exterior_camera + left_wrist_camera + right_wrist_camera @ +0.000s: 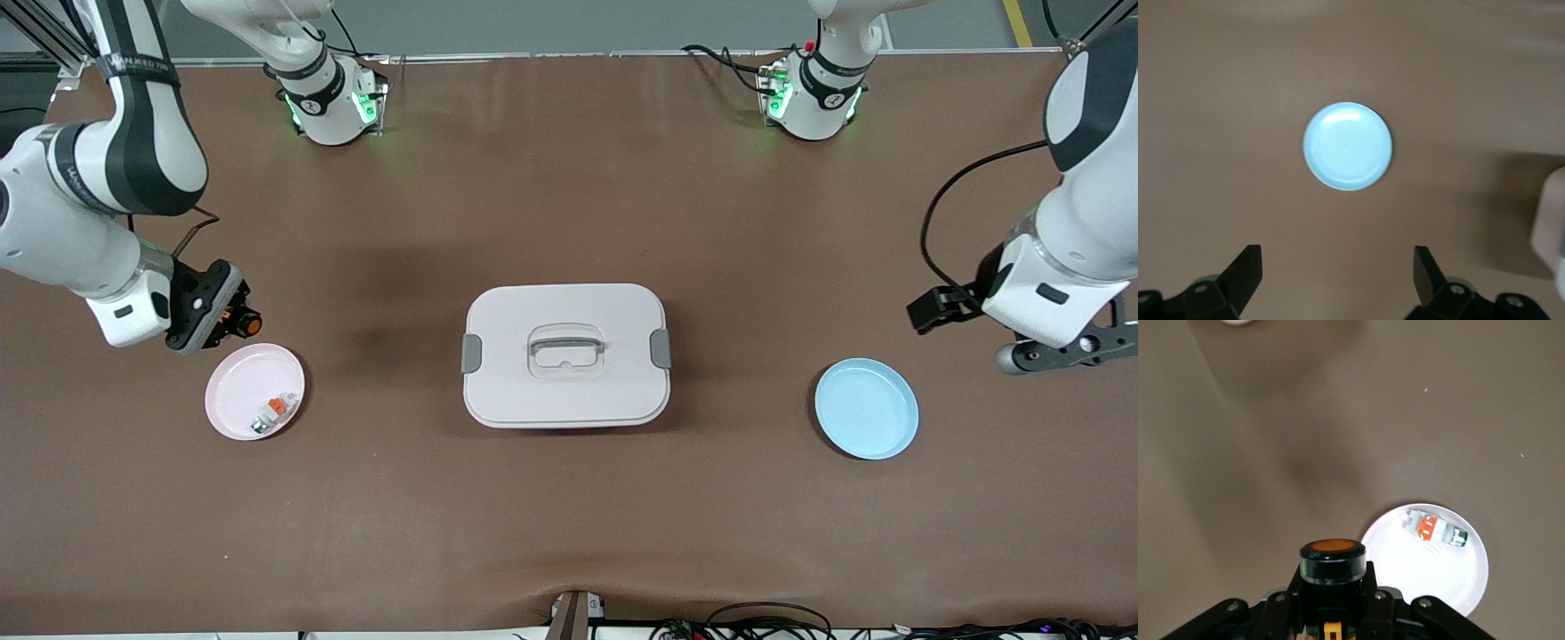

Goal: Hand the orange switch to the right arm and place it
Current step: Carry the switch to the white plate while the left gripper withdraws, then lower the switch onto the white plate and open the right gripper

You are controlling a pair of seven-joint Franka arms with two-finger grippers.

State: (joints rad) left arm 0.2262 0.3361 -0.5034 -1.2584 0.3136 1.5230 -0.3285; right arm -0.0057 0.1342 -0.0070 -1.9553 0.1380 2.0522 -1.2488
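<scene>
The orange switch (pixel 245 322), a stubby black cylinder with a round orange end, is clamped in my right gripper (pixel 235 318). In the right wrist view the switch (pixel 1333 563) stands up between the shut jaws of the right gripper (pixel 1333 590), orange face showing. This gripper hangs over the table just off the rim of a pink plate (pixel 233 382), which looks white (pixel 1431 583) in the right wrist view. My left gripper (pixel 933 309) waits open and empty over the table at the left arm's end, its fingers (pixel 1245 270) spread wide.
On the pink plate lies a small white-grey piece with an orange cap (pixel 271 413) (pixel 1435 528). A white lidded box with a handle (pixel 565 354) (pixel 1551 227) sits mid-table. A light blue plate (pixel 867 409) (pixel 1347 146) lies bare near the left arm's end.
</scene>
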